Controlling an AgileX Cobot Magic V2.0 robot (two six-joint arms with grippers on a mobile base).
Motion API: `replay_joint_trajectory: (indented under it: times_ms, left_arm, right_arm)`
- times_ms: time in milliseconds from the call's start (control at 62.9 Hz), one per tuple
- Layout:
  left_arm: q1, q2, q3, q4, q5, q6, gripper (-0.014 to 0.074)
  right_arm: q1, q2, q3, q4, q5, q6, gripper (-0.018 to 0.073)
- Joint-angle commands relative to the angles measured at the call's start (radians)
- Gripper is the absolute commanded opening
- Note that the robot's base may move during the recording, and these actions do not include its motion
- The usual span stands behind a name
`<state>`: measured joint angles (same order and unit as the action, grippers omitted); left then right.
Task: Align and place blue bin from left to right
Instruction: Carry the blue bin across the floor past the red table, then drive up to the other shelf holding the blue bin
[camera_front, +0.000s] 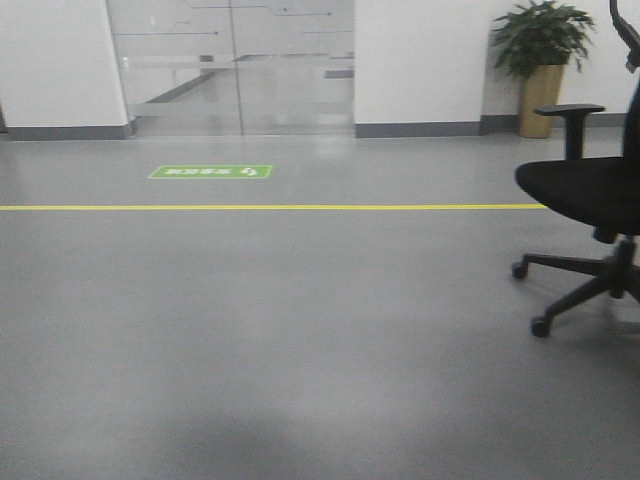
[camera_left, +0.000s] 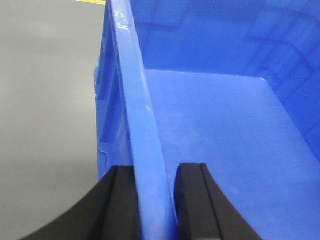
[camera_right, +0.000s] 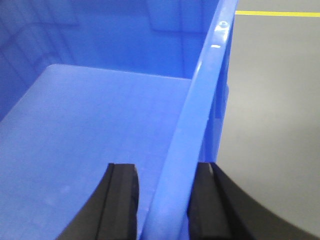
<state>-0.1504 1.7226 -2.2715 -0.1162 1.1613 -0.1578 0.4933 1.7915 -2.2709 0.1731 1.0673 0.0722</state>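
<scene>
Soft, even indoor light; glare spots on the blurred blue bin (camera_right: 218, 35).

— How many bins are there?
— One blue bin (camera_left: 210, 125).
— And grippers?
— Two: one left gripper (camera_left: 152, 175) and one right gripper (camera_right: 165, 172).
— What else does the room have?
— One chair (camera_front: 585, 190), one plant (camera_front: 540, 35), one pot (camera_front: 540, 100), one yellow line (camera_front: 270, 207) and one green sign (camera_front: 211, 172).
</scene>
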Motion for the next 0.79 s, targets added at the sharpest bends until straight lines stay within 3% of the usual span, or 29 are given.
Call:
replay_joint_trajectory:
  times_ms: [0, 779]
  left_arm:
    - [-0.012, -0.029, -0.018, -0.080, -0.082, 0.026, -0.0111]
    - [-0.012, -0.029, -0.018, -0.080, -0.082, 0.026, -0.0111]
  right_arm:
    - [0.008, -0.018, -0.012, 0.030, -0.178, 0.000, -0.0153]
    - [0.008, -0.018, -0.012, 0.030, -0.178, 0.000, -0.0153]
